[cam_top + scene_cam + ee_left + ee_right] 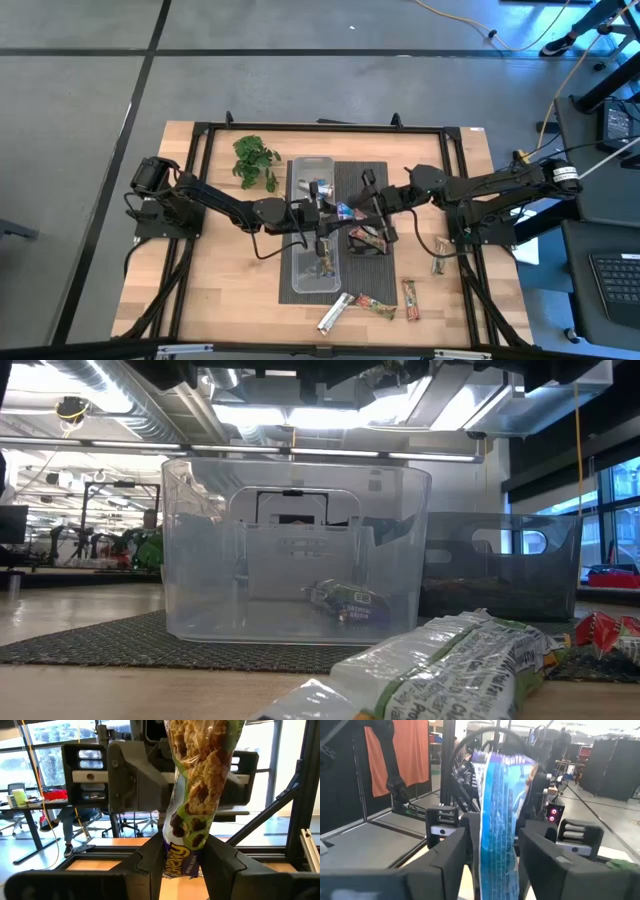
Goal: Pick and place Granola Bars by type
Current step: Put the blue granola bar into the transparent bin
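Your high view is evenly lit and fairly dim, with soft shadows under the arms on the table (230, 290). In the low view, ceiling lights (300, 415) glare white behind the clear tub (200, 560), and the nearest bar (450, 660) is blurred (too close to the lens). The left wrist view looks into bright windows (45, 750), so its fingers (145, 865) show as dark shapes. The right wrist view is soft throughout, the blue bar (497, 820) smeared, the background washed out up top.
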Controlling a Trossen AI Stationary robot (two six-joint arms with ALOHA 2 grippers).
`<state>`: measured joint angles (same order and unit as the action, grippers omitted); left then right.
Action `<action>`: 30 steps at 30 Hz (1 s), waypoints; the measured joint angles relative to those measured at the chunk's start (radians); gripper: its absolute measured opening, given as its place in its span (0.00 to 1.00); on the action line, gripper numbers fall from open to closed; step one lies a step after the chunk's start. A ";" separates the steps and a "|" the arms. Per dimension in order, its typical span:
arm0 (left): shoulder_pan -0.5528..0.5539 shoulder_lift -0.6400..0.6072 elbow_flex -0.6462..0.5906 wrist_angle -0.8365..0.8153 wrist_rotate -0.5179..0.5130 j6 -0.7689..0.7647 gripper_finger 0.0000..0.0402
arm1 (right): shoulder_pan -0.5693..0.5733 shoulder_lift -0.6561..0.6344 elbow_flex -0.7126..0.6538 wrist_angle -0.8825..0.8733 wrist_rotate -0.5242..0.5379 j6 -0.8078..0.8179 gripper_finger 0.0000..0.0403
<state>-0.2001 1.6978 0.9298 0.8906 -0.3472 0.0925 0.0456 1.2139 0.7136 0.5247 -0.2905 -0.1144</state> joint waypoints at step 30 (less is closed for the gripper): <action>-0.081 -0.109 0.093 -0.946 0.097 0.051 0.26 | 0.000 -0.267 0.000 -0.643 0.219 0.035 0.50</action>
<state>-0.2810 1.5890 1.0224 -0.0555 -0.2504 0.1432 0.0452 0.9474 0.7136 -0.1186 -0.0719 -0.0792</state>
